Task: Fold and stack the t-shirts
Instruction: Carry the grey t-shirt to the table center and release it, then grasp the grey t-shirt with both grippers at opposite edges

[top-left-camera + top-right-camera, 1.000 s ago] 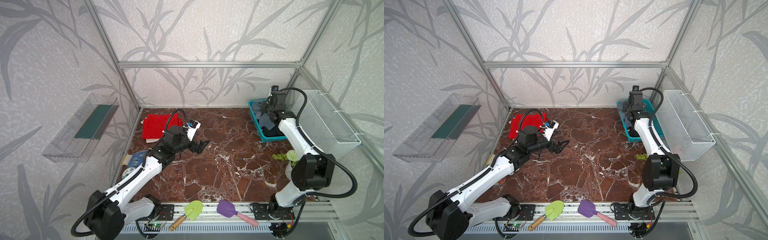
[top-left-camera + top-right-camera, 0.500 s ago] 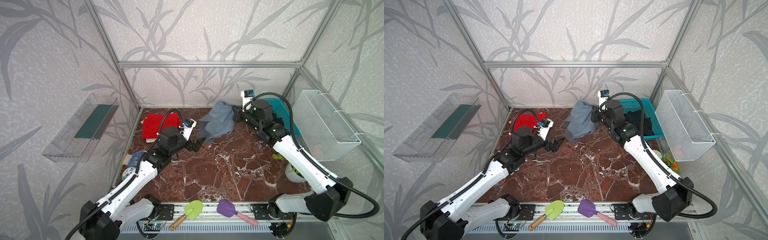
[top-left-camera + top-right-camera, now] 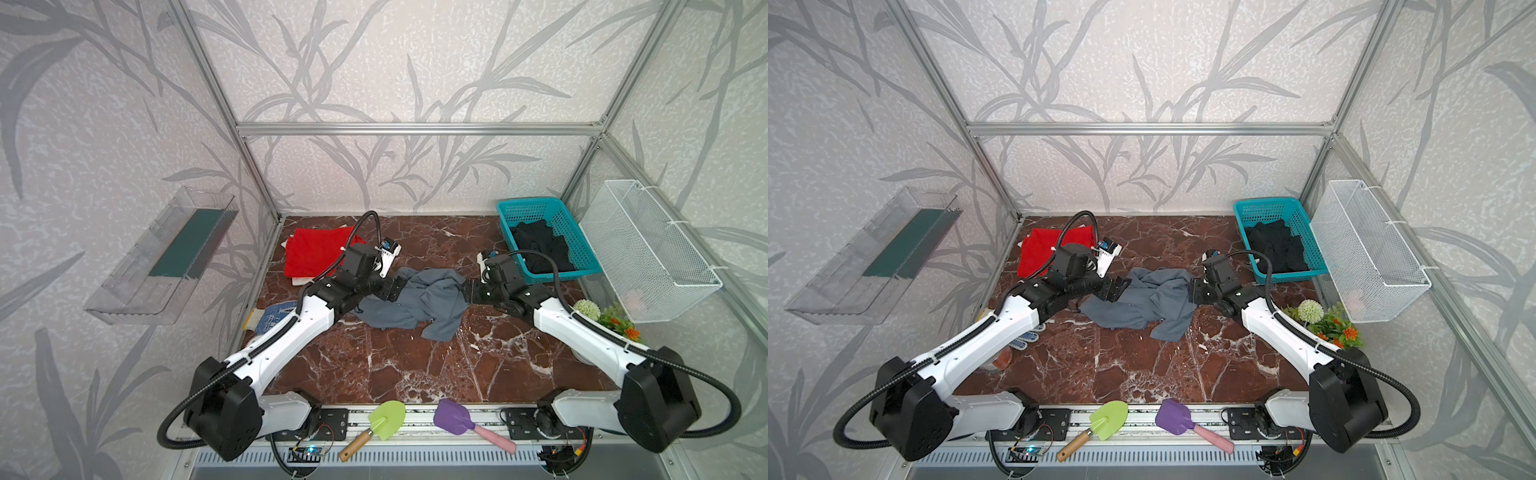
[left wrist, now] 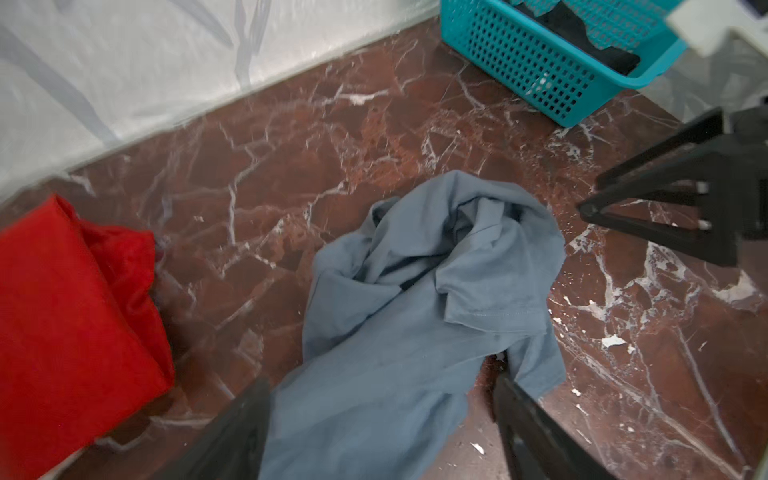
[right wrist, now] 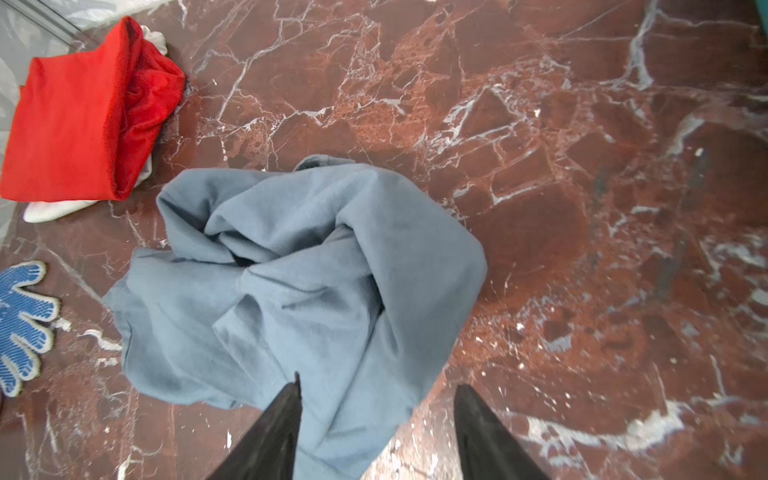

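The slate grey-blue t-shirt (image 3: 415,303) (image 3: 1142,299) lies crumpled on the marble table's middle. My left gripper (image 3: 395,286) (image 4: 378,382) is at the shirt's left edge, open, held well above the cloth. My right gripper (image 3: 467,291) (image 5: 379,383) is at the shirt's right edge, also open, one finger over the cloth (image 5: 299,282). The red t-shirt (image 3: 316,251) (image 5: 75,124) lies folded at the back left. The black t-shirt (image 3: 540,245) (image 3: 1275,245) sits bunched in the teal basket (image 3: 511,216).
A white wire basket (image 3: 648,249) hangs on the right wall. A dotted blue-and-white glove (image 3: 274,316) (image 5: 20,320) lies at the left. Artificial flowers (image 3: 611,320) stand at the right. Green (image 3: 386,419) and purple (image 3: 453,415) toy shovels lie on the front rail.
My right arm carried the grey-blue shirt from the basket to the table's middle, lowered it and opened. My left gripper moved only a little.
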Controlling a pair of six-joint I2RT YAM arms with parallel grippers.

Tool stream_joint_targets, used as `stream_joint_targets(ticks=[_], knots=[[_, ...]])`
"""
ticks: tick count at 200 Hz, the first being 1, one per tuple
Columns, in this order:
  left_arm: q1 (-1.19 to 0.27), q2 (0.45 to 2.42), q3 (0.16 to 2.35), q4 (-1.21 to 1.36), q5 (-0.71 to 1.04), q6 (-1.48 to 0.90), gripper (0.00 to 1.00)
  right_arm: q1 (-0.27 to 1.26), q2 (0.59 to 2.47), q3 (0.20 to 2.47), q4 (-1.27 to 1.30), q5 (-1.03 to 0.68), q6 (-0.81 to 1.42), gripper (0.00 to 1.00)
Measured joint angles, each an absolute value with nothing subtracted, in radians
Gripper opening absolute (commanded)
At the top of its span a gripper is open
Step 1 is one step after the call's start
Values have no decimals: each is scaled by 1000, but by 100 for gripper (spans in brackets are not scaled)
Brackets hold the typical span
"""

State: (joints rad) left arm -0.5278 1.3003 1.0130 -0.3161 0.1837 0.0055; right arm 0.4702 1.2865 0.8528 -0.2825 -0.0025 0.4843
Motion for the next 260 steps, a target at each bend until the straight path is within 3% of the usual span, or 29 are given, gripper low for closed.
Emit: stream_joint_targets(ticks=[60,88,146,202,260], knots=[[-591,1372,1000,-388,235,-84,62,470,1269,787,-292,-65,502,59],[-659,1494,1036,-349,249,-141,54,470,1270,749,-290,-73,513,59],[-694,1723,1131,-245,227,-220,52,470,1237,662,-287,-72,543,59],[-701,1776,1185,-223,189,-251,39,464,1256,696,-278,-68,540,59],[-703,1803,1198,-233,187,-272,37,442,1308,702,-237,-80,530,56]])
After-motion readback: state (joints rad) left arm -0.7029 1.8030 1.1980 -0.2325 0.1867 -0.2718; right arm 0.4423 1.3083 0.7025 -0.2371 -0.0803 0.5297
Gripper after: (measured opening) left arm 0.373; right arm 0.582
